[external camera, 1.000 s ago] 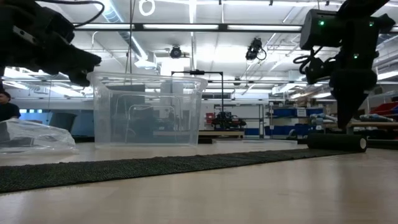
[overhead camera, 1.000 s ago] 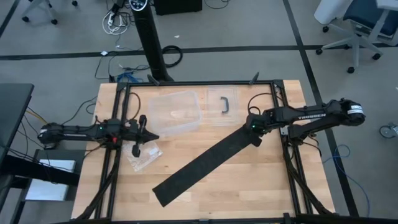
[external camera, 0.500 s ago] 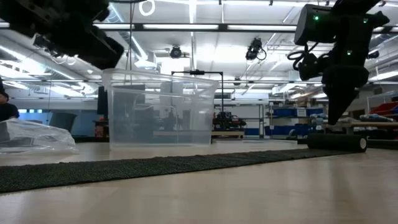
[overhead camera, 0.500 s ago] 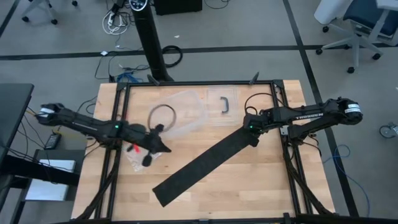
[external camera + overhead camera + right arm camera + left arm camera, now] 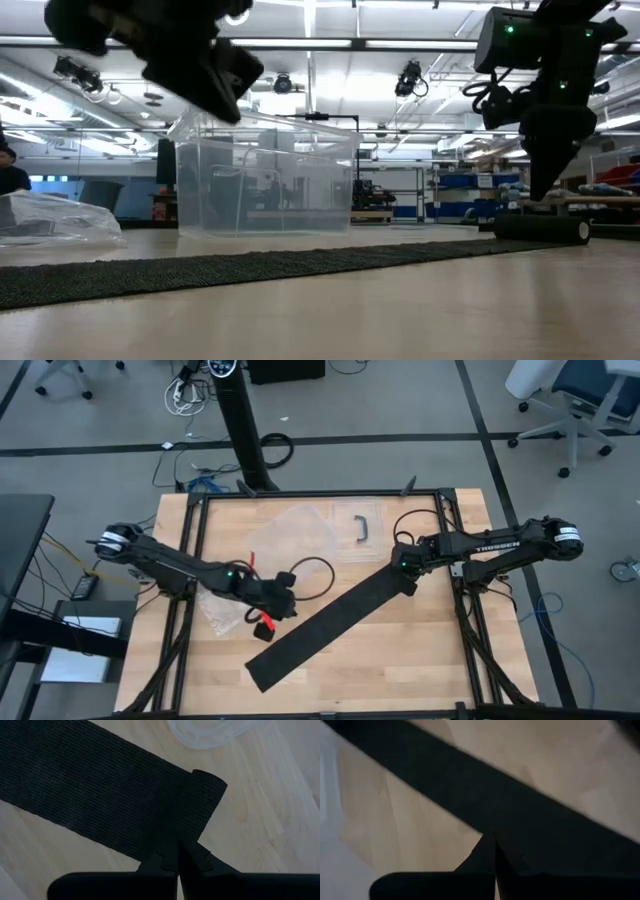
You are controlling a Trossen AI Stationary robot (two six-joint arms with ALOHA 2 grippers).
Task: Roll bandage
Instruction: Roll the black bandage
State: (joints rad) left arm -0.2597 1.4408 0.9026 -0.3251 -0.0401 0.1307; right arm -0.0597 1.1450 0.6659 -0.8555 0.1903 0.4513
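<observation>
Diagonally across the table [image 5: 420,660] lies the bandage [image 5: 330,618], a flat matte black strip running from near the front edge, left of centre, up toward the right side, where its far end is already wound into a small roll [image 5: 207,795]. The right gripper [image 5: 410,573] sits at that rolled end with its fingers pressed together, tips on or just above the roll; contact cannot be told for certain. The left gripper [image 5: 272,603], also with fingers together and holding nothing, hangs over the wood just beside the strip's middle, near the crinkly plastic bag [image 5: 222,610], while the clear box [image 5: 300,532] and its lid [image 5: 360,525] stand toward the back edge. Judging by its ribbed weave and the way it lies limp, the fabric is light, soft and floppy with a slightly grippy surface, so it should wind easily but skew or slacken if pushed unevenly. Pressure belongs on the roll itself, with the loose length pinned flat by the other arm.
</observation>
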